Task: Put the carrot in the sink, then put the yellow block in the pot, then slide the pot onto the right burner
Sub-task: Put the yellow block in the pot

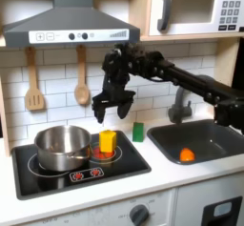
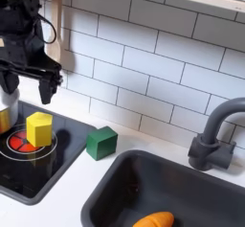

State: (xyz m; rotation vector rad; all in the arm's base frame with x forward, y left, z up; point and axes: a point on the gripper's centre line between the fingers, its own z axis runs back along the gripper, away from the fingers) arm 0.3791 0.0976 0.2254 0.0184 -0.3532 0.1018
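White subway tiles back a toy kitchen counter with a glossy black cooktop (image 1: 81, 165) and a dark grey rectangular sink (image 1: 205, 139) with a curved dark grey faucet (image 2: 212, 135).

The black robot gripper (image 1: 114, 106) hangs above the cooktop, over the right-hand red ringed burner (image 2: 24, 145). Its fingers (image 2: 55, 83) point downward and stand apart, with nothing held between them. The gripper is clear of every object below it.

The small yellow toy block (image 1: 108, 140) stands on the right burner, directly beneath the gripper. In the second exterior view the yellow block (image 2: 38, 128) rests on the red rings, upright and untouched.

The round shiny steel pot (image 1: 63, 146) sits on the left burner, just beside the yellow block on the first exterior view's left.

The small tapered orange toy carrot (image 2: 153, 219) lies on the sink floor, near the front wall in the second exterior view.

A small green block (image 2: 100, 142) rests on the counter between the cooktop and the sink, well apart from the gripper.

Two wooden utensils (image 1: 82, 82) hang on the tiled wall beneath the grey range hood (image 1: 65, 25).
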